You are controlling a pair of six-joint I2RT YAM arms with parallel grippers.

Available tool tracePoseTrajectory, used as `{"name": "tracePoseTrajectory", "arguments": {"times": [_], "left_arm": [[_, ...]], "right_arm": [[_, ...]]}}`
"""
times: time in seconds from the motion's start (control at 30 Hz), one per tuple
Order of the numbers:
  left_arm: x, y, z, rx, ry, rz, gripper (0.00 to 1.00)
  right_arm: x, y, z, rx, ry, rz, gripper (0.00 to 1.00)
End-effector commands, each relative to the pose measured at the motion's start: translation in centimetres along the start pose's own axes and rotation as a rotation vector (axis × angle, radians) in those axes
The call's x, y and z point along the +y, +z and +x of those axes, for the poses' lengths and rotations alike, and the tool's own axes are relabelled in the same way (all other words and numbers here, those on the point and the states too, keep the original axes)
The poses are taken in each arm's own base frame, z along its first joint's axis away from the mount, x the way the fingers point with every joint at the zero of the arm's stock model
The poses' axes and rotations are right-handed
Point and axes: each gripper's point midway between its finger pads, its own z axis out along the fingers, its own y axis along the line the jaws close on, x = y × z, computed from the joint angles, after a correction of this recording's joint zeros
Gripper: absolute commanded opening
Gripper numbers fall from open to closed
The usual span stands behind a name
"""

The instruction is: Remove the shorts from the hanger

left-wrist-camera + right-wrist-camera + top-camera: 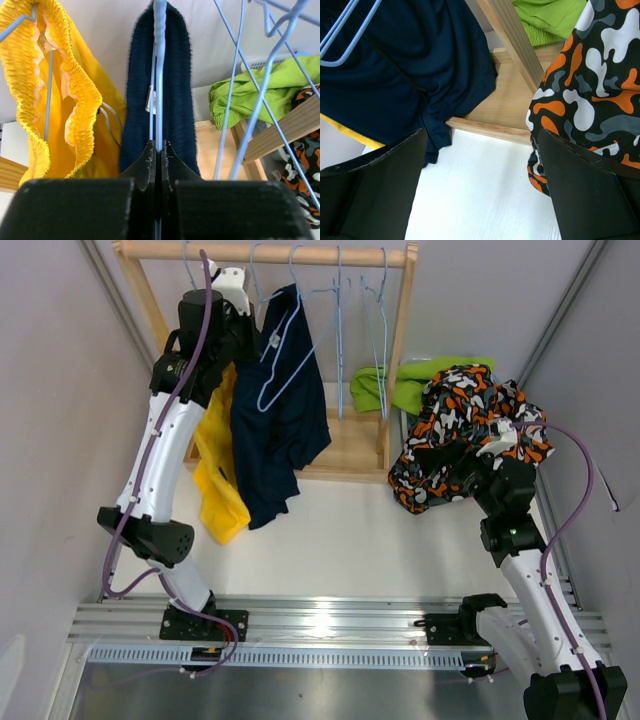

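The navy shorts [283, 415] [176, 90] hang on a light blue wire hanger [272, 375] [159, 60] from the wooden rail. My left gripper [250, 312] [159, 149] is up at the rail, shut on that hanger's wire just in front of the navy waistband. Beside them, the yellow shorts [220, 485] [75, 100] hang on their own hanger. The orange-black-white patterned shorts [462, 415] [595, 75] lie heaped at the right. Next to this heap my right gripper [462, 478] [481, 135] stands open, nothing between its fingers.
Lime green shorts [400, 385] [250, 90] lie behind the rack's right post. The wooden rack [300, 253] has a base board [505, 107] on the white table. Several bare blue hangers [372, 300] [260, 80] hang on the rail's right half.
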Motion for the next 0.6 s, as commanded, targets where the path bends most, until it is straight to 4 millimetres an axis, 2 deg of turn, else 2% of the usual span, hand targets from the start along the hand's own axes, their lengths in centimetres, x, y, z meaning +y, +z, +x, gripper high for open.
{"name": "tracePoseTrajectory", "arguments": {"times": [0.0, 0.03, 0.1, 0.17, 0.2, 0.23, 0.33, 0.43, 0.47, 0.57], "left_arm": [[0.1, -0.4, -2.0, -0.061, -0.002, 0.006, 0.00], [0.1, -0.5, -2.1, -0.061, -0.001, 0.006, 0.00], [0.1, -1.4, -3.5, -0.093, 0.003, 0.007, 0.00], [0.1, -1.7, -3.6, -0.085, 0.007, 0.006, 0.00], [0.0, -2.9, -5.4, -0.132, 0.006, 0.010, 0.00], [-0.1, -3.5, -5.7, -0.134, 0.006, 0.013, 0.00], [-0.5, -7.1, -9.2, -0.229, 0.004, 0.033, 0.00], [-0.7, -9.7, -10.9, -0.283, 0.001, 0.046, 0.00], [-0.8, -11.4, -11.7, -0.312, -0.001, 0.051, 0.00], [-0.7, -13.1, -11.6, -0.308, -0.001, 0.051, 0.00]], "right_arm": [[1.2, -0.4, -1.6, -0.033, -0.025, -0.028, 1.00], [1.2, -0.4, -1.6, -0.032, -0.025, -0.029, 0.99], [1.4, -0.5, -1.9, -0.041, -0.027, -0.032, 1.00], [1.6, -0.6, -2.1, -0.046, -0.026, -0.038, 1.00], [1.7, -0.7, -2.3, -0.051, -0.025, -0.041, 1.00], [1.8, -0.7, -2.4, -0.054, -0.023, -0.044, 0.99], [2.2, -0.9, -2.8, -0.065, -0.023, -0.054, 1.00], [2.5, -1.0, -3.3, -0.078, -0.030, -0.056, 0.99], [2.5, -1.0, -3.5, -0.080, -0.038, -0.055, 0.99], [2.8, -1.1, -4.4, -0.094, -0.049, -0.055, 1.00]]}}
